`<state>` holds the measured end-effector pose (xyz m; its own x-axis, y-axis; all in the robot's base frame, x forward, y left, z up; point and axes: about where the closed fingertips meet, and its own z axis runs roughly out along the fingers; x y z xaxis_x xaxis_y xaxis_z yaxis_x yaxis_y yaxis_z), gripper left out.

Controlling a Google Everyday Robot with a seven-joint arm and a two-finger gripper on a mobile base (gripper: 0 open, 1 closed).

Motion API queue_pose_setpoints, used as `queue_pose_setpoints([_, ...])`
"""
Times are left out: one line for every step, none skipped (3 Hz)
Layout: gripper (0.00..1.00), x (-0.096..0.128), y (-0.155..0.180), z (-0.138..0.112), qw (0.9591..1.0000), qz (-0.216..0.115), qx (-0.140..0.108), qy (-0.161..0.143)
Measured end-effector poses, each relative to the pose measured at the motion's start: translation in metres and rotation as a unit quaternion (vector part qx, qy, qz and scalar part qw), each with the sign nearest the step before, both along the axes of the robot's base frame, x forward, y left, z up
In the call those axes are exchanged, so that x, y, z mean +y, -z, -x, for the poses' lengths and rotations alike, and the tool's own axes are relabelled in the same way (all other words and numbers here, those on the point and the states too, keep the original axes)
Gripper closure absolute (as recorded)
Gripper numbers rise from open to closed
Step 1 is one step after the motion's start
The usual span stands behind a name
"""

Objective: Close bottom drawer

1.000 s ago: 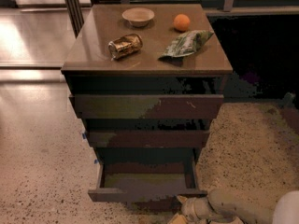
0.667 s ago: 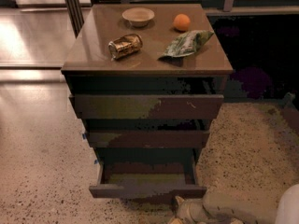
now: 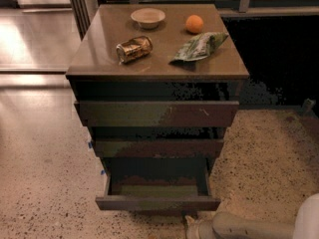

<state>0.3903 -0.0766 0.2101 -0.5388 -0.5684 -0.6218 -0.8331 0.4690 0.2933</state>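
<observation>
The bottom drawer (image 3: 157,202) is the lowest and narrowest of three dark grey-brown drawers in the cabinet. It is pulled out, and its shallow inside shows with nothing in it. My gripper (image 3: 192,224) is at the bottom edge of the view, just below and in front of the right part of the drawer's plain front, close to it or touching it. The pale arm (image 3: 244,228) runs off to the lower right. The middle drawer front (image 3: 157,147) and the wide scratched top drawer front (image 3: 157,113) stick out only a little.
On the cabinet top (image 3: 99,59) lie a small bowl (image 3: 148,17), an orange (image 3: 195,23), a crushed can (image 3: 133,49) and a green snack bag (image 3: 200,46). Speckled floor surrounds the cabinet. A dark area lies to the right behind it.
The bottom drawer's front has gone in slightly toward the cabinet. My gripper has shifted a little to the left along the drawer front.
</observation>
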Motion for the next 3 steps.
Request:
queue_pose_setpoints([0.00, -0.001, 0.001, -0.002, 0.9999, 0.014, -0.006, 0.005])
queue_pose_setpoints([0.00, -0.006, 0.007, -0.012, 0.9978, 0.055, -0.028, 0.022])
queue_pose_setpoints([0.00, -0.010, 0.008, -0.034, 0.9955, 0.076, -0.052, 0.024])
